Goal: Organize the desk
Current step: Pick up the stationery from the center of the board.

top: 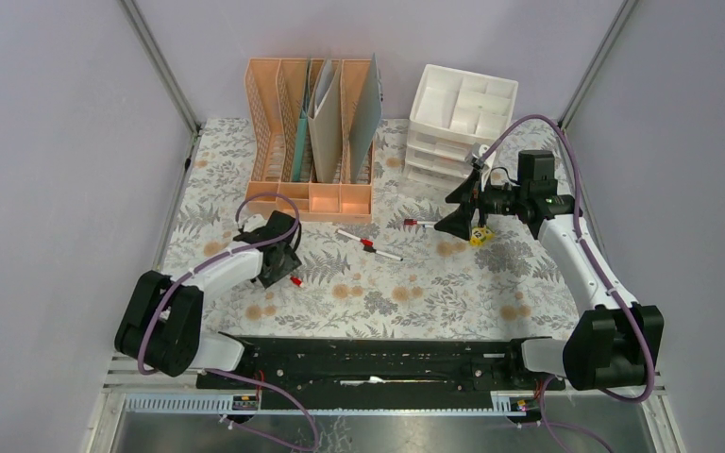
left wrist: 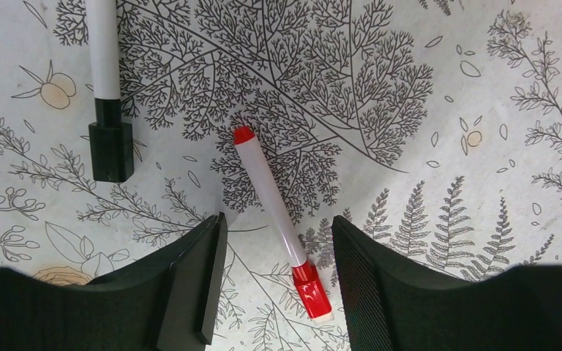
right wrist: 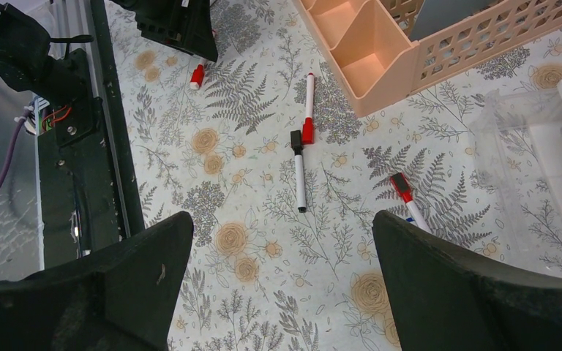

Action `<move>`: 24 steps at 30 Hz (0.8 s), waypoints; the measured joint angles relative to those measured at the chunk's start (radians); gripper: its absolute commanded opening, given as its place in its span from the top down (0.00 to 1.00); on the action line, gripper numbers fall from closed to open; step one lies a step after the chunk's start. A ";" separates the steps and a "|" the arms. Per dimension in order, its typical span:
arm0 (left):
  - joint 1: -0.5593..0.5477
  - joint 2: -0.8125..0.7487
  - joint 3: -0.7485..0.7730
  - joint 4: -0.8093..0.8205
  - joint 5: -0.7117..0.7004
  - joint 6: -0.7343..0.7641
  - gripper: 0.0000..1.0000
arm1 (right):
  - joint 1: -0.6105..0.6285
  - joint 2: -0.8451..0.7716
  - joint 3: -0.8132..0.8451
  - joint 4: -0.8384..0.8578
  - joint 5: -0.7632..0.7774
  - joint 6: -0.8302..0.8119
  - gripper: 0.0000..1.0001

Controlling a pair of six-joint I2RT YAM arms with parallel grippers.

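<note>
The desk (top: pixel 415 293) is covered in pale fern-and-flower cloth. A white marker with a red cap (left wrist: pixel 271 197) lies flat on it. My left gripper (left wrist: pixel 276 223) hangs low over it, one finger on each side of the capped end, narrowed but with a gap on both sides. From above, only the red cap (top: pixel 295 280) shows beside the left gripper (top: pixel 286 267). My right gripper (right wrist: pixel 282 227) is wide open and empty, held above the desk at the right (top: pixel 455 209).
A black-capped marker (left wrist: pixel 106 73) lies just left of the red one. Two markers (top: pixel 368 243) and a third (top: pixel 415 223) lie mid-desk. A small yellow object (top: pixel 479 236) sits under the right gripper. The peach file rack (top: pixel 311 142) and the white drawer unit (top: pixel 458 123) stand at the back.
</note>
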State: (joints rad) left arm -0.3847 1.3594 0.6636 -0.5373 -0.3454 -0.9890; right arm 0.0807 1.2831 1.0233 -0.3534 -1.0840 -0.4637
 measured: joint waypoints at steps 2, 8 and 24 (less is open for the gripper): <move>0.000 0.005 0.004 0.000 0.000 -0.004 0.41 | 0.000 0.000 0.000 0.000 0.000 0.000 0.00; 0.000 0.013 0.008 -0.001 0.000 -0.010 0.50 | 0.000 0.000 -0.001 0.000 0.000 0.000 0.00; 0.003 -0.011 -0.013 0.045 0.076 0.003 1.00 | 0.000 0.000 -0.001 0.000 -0.001 0.000 0.00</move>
State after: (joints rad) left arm -0.3813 1.3487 0.6502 -0.4919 -0.2695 -0.9859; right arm 0.0807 1.2831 1.0222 -0.3534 -1.0851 -0.4637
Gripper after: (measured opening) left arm 0.031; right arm 0.995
